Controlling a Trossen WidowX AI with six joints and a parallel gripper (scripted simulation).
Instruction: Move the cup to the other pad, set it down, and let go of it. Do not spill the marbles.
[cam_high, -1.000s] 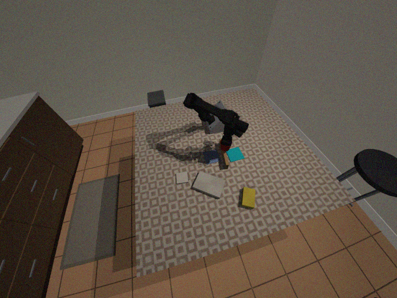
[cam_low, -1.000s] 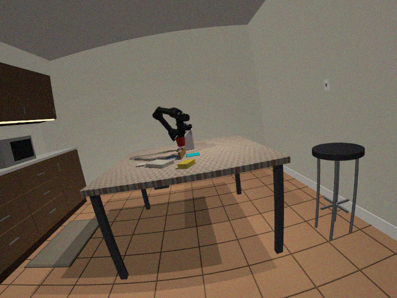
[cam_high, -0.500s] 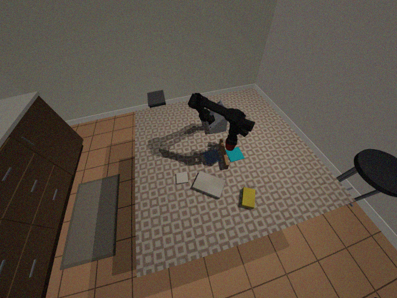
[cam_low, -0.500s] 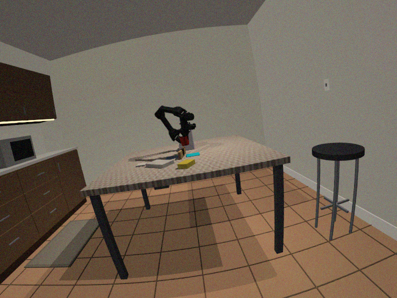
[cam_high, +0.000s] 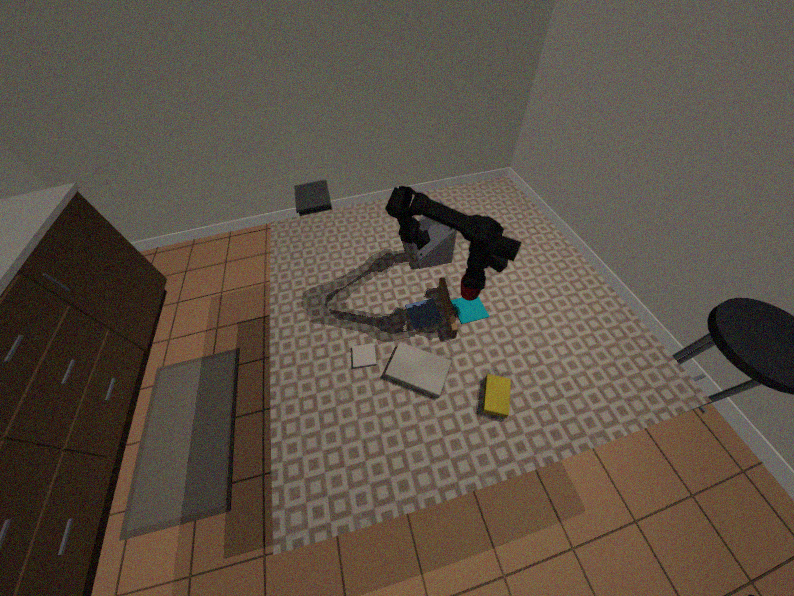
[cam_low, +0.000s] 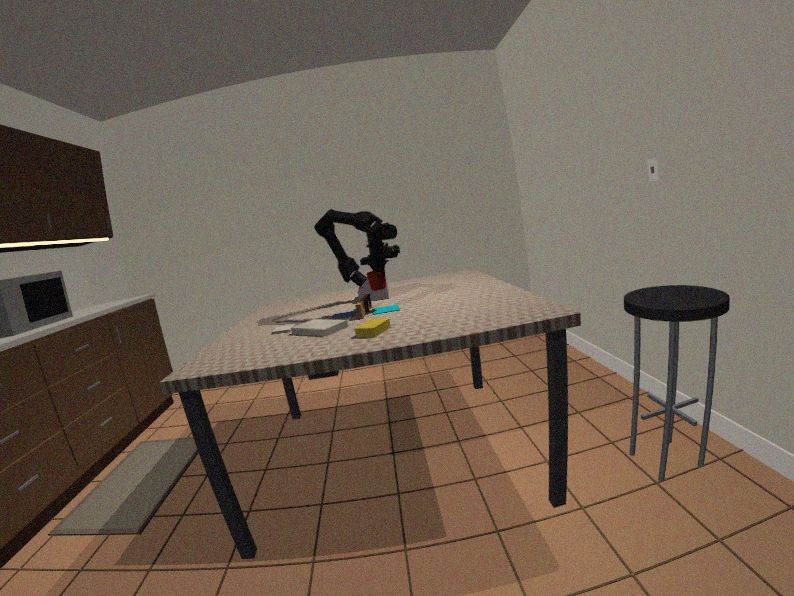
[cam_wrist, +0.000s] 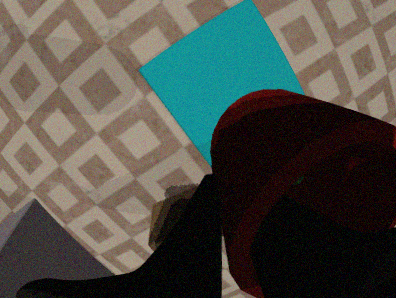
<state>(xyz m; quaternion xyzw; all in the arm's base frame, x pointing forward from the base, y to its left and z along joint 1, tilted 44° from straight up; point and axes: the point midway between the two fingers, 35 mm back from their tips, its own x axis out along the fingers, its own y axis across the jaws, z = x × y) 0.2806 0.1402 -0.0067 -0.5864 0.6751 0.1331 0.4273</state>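
Observation:
The red cup (cam_high: 470, 293) (cam_low: 376, 280) (cam_wrist: 260, 127) is held off the table, over or just behind the cyan pad; which of these I cannot tell. My gripper (cam_high: 472, 282) (cam_low: 377, 269) (cam_wrist: 224, 182) is shut on the cup. A green marble (cam_wrist: 299, 179) shows dimly inside; the rest of the inside is too dark to tell. The cyan pad (cam_high: 473, 311) (cam_low: 386, 309) (cam_wrist: 215, 65) lies flat, partly behind the cup in the wrist view. The dark blue pad (cam_high: 420, 315) lies on the other side of the wooden barrier, partly in the arm's shadow.
The upright wooden barrier (cam_high: 445, 307) (cam_low: 360, 310) stands between the pads. A grey wedge (cam_high: 436, 251) (cam_wrist: 45, 255) stands near the arm's base. A white box (cam_high: 418, 370) (cam_low: 319, 327), a small white tile (cam_high: 363, 355) and a yellow block (cam_high: 497, 395) (cam_low: 372, 327) lie farther forward.

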